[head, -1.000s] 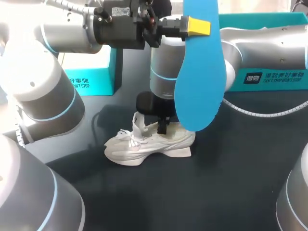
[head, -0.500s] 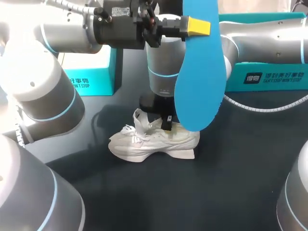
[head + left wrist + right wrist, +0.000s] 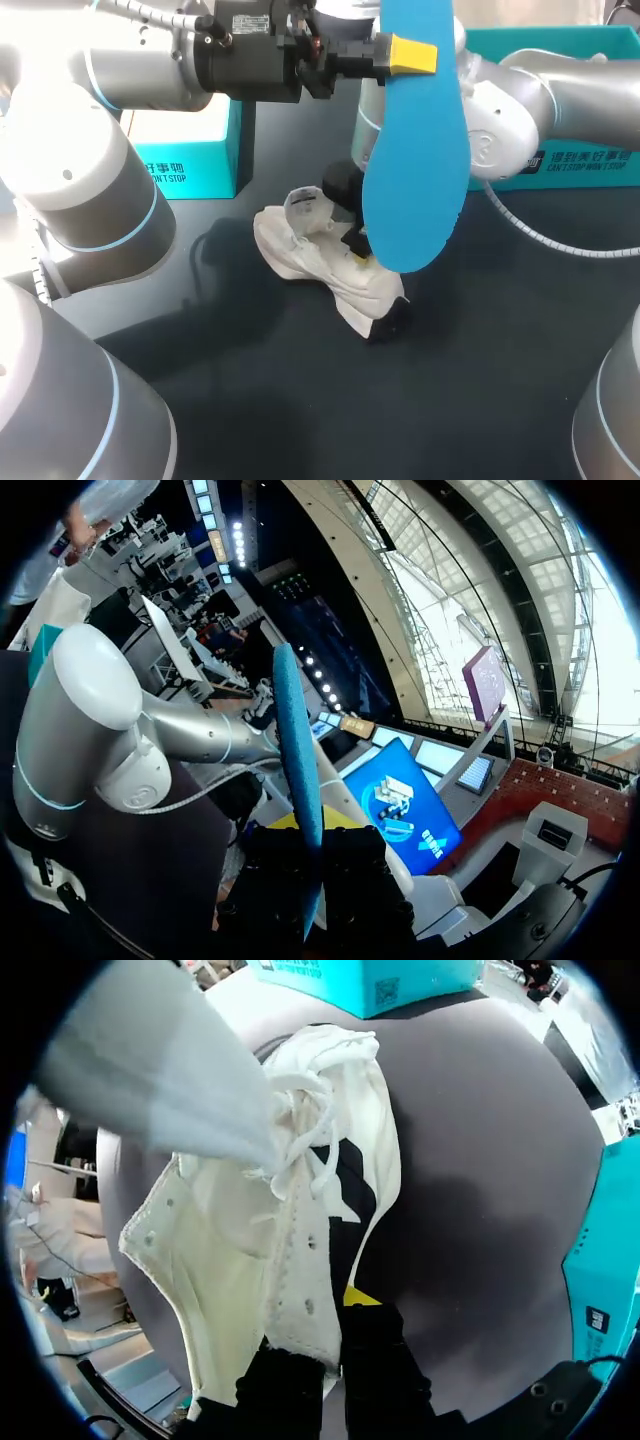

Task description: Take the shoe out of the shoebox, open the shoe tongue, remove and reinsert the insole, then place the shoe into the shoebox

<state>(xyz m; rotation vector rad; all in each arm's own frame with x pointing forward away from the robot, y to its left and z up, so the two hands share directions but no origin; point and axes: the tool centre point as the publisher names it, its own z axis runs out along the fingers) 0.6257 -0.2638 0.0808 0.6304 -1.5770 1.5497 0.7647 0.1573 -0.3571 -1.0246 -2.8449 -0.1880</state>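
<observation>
Print noted, not transcribed: dark lettering on the teal box (image 3: pixel 186 165) at 10 o'clock and on the second teal box (image 3: pixel 585 160) at 2 o'clock. The tongue label (image 3: pixel 304 207) of the shoe is too small for us to read.

the insole (image 3: pixel 415 170) is bright blue, the shoe (image 3: pixel 312 255) white, the shoebox (image 3: pixel 600 45) teal, the table (image 3: pixel 300 400) dark

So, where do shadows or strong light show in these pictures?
Head view: a soft shadow lies on the table, left of the shoe. Right wrist view: a darker shadow falls on the table beside the shoe. Left wrist view: bright light from behind the insole, no shadow to see.
</observation>
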